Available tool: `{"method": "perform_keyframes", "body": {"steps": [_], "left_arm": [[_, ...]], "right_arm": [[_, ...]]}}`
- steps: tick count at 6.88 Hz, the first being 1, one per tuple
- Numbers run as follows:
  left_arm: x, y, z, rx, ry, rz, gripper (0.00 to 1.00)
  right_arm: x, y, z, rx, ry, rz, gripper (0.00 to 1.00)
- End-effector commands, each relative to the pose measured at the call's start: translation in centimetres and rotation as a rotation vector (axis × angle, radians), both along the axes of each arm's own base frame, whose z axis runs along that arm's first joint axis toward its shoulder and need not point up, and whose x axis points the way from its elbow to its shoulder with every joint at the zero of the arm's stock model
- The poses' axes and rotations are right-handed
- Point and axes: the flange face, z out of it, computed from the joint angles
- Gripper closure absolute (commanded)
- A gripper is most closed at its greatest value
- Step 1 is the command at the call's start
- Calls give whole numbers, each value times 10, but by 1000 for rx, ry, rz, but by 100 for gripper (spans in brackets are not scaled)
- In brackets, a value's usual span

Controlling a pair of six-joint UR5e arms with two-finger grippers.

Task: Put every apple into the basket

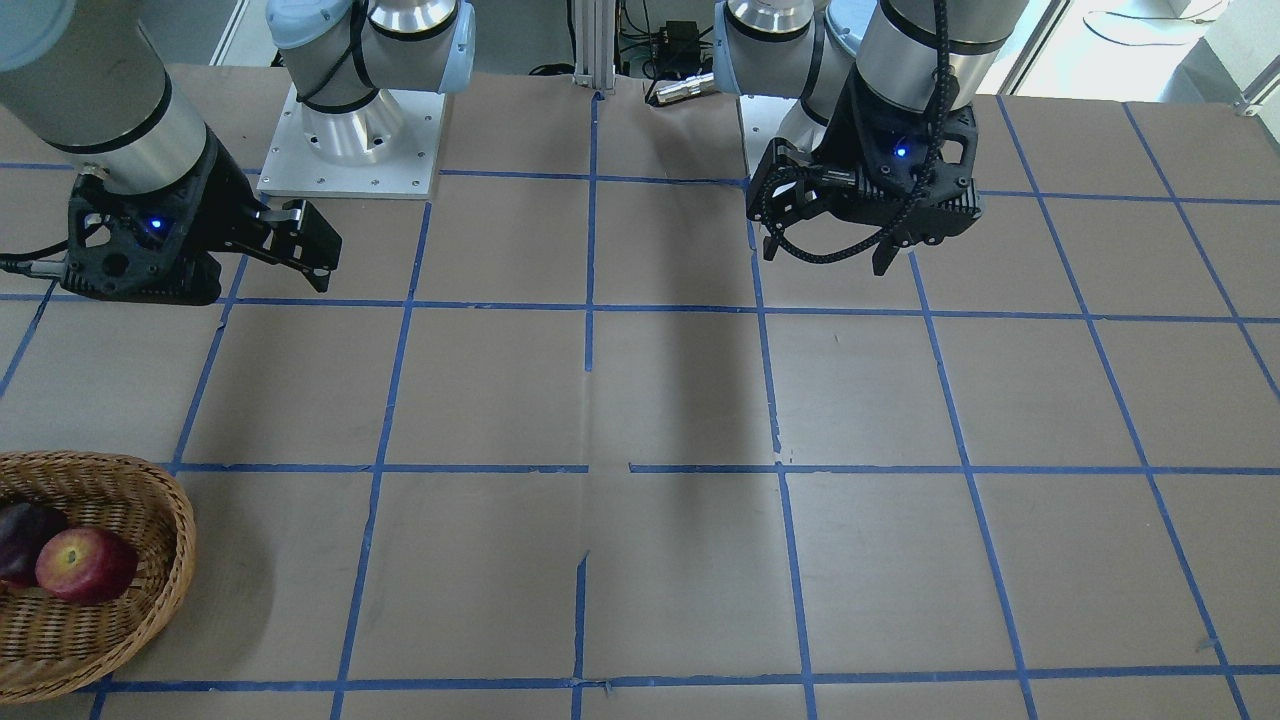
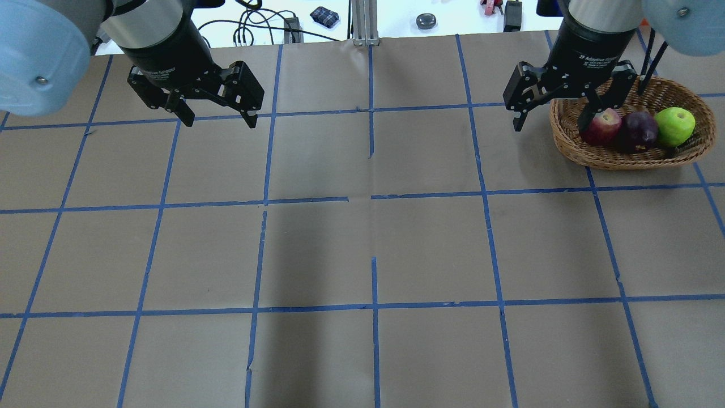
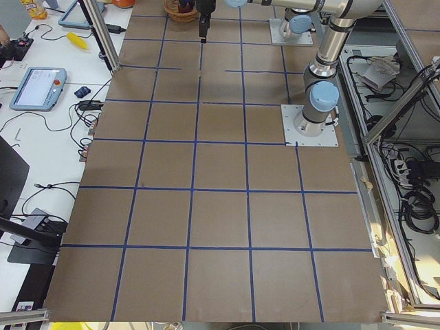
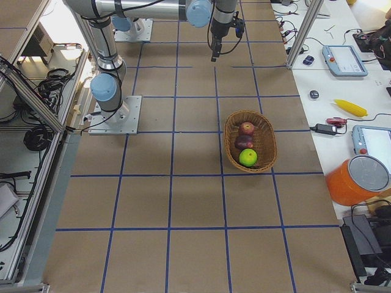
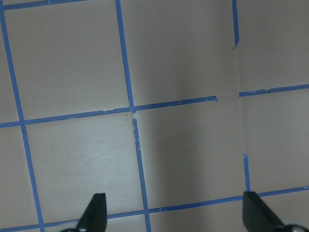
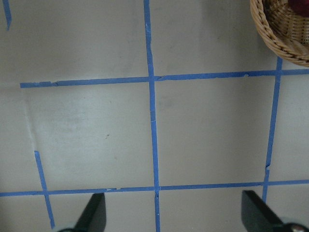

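Note:
The wicker basket (image 2: 688, 148) stands at the table's far right. In it lie the red apple (image 2: 601, 126), the dark purplish apple (image 2: 639, 130) and the green apple (image 2: 675, 126) in a row. The front-facing view shows the basket (image 1: 150, 590) with the red apple (image 1: 88, 565) and the dark apple (image 1: 20, 540); the green one is out of frame. My right gripper (image 2: 549, 126) hangs open and empty over bare table to the left of the basket. My left gripper (image 2: 220, 122) hangs open and empty over bare table at the far left. The basket's rim (image 6: 277, 41) shows in the right wrist view.
The table is brown paper with a blue tape grid (image 2: 371, 195). Both arm bases (image 1: 350, 140) stand at the robot's edge. Cables and small devices (image 2: 324, 16) lie beyond the far edge. Side benches hold tablets and an orange bucket (image 4: 357, 180).

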Motion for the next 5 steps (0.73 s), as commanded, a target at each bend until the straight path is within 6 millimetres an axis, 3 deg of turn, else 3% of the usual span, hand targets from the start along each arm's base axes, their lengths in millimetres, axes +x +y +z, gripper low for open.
{"method": "perform_keyframes", "body": {"steps": [1,5], "left_arm": [[1,0,1,-1,0,1,0],[0,1,1,-2,-1,-1,0]], "right_arm": [[1,8,7,-7,2,-1,0],[0,9,2,-4,1,2,0]]}}
